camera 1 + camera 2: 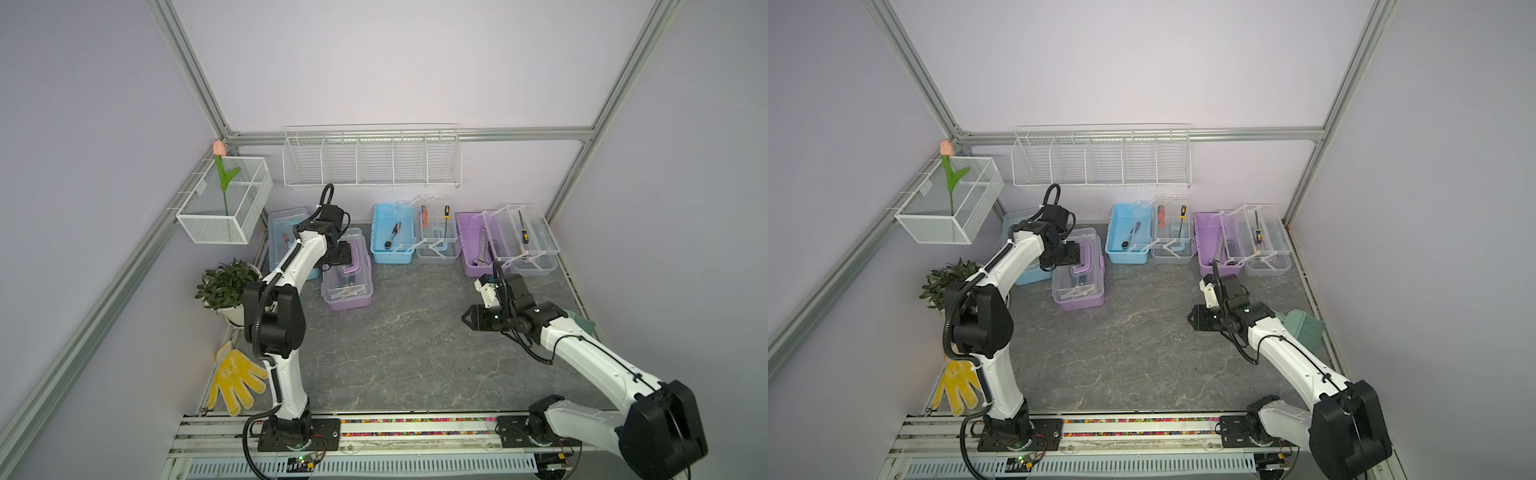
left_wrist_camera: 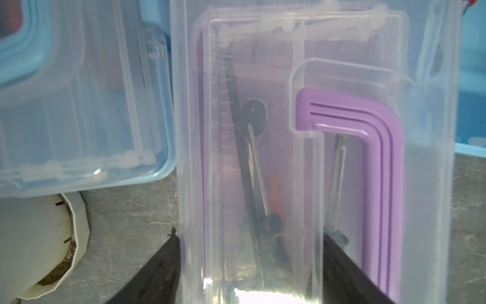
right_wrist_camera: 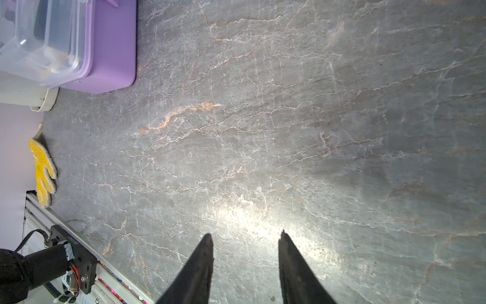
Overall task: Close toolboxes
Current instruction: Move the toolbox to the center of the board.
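Four toolboxes stand along the back. A light-blue toolbox (image 1: pixel 282 232) at the left has its clear lid down. Just in front stands a purple toolbox (image 1: pixel 348 286), lid down, purple handle (image 2: pixel 378 163) folded flat. My left gripper (image 2: pixel 249 234) sits over it, its jaws against both sides of the clear lid's half beside the handle. A second light-blue toolbox (image 1: pixel 392 239) and a second purple toolbox (image 1: pixel 473 245) stand open, clear trays (image 1: pixel 524 232) swung out with tools in them. My right gripper (image 3: pixel 244 234) hangs open and empty over the floor in front of the open purple one.
A white wire shelf (image 1: pixel 372 160) hangs on the back wall. A wire basket (image 1: pixel 224 203) with a tulip hangs at the left. A potted plant (image 1: pixel 226 284) and a yellow glove (image 1: pixel 237 380) lie along the left edge. A green brush (image 1: pixel 1304 324) lies at the right.
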Controlling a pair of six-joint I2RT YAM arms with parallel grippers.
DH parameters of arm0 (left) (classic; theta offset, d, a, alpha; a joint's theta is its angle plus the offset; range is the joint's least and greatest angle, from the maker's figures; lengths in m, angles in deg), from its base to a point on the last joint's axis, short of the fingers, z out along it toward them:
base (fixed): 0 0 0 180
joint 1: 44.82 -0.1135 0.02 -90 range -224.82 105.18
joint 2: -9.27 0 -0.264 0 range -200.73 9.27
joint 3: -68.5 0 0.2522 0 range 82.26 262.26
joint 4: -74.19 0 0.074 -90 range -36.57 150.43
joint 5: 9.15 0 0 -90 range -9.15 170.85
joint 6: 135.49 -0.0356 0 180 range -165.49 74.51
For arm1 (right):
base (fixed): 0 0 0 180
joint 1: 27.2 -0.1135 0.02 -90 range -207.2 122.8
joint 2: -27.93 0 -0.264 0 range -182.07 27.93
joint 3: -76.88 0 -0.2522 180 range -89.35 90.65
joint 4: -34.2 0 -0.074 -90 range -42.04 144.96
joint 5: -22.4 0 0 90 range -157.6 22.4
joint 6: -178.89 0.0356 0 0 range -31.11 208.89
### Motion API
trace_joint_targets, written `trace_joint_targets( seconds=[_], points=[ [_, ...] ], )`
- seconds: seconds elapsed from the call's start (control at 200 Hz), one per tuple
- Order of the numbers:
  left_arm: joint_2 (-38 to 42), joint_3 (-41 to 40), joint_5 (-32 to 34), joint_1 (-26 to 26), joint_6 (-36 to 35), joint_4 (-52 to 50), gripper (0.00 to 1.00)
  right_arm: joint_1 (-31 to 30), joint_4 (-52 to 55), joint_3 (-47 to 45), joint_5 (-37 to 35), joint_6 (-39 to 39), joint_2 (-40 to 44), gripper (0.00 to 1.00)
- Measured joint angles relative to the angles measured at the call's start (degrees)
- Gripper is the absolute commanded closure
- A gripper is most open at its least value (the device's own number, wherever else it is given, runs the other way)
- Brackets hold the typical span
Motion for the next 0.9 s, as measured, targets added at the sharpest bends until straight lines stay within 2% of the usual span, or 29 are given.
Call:
trace_joint_targets(
  seconds=[0.25,0.37,0.49,0.575,0.79,0.825,0.9],
  points=[
    [-11.0,16.6,4.3,-0.7,-5.0,-2.1,0.48,0.0,0.5,0.0,-0.2,0.0,0.0,0.57],
    [-15.7,24.6,3.5,-1.5,-5.8,-3.0,0.49,0.0,0.7,0.0,-0.4,0.0,0.0,0.57],
    [-18.2,28.5,2.7,-2.6,-5.9,-3.4,0.49,0.0,0.9,0.0,-0.5,0.0,0.0,0.57],
    [-17.4,26.8,2.4,-3.2,-5.9,-2.4,0.45,0.0,0.9,0.0,-0.5,0.0,0.0,0.57],
    [-5.8,9.6,2.7,-3.3,-4.7,3.1,0.03,0.0,0.9,0.0,-0.7,0.0,0.0,0.57],
    [-3.9,7.9,3.3,-3.2,-4.7,3.0,0.00,0.0,1.0,0.0,-0.7,0.0,0.0,0.57],
    [1.2,4.7,4.9,-2.4,-4.5,2.7,0.01,0.0,1.0,0.0,-0.8,0.0,-0.1,0.57]
  ],
)
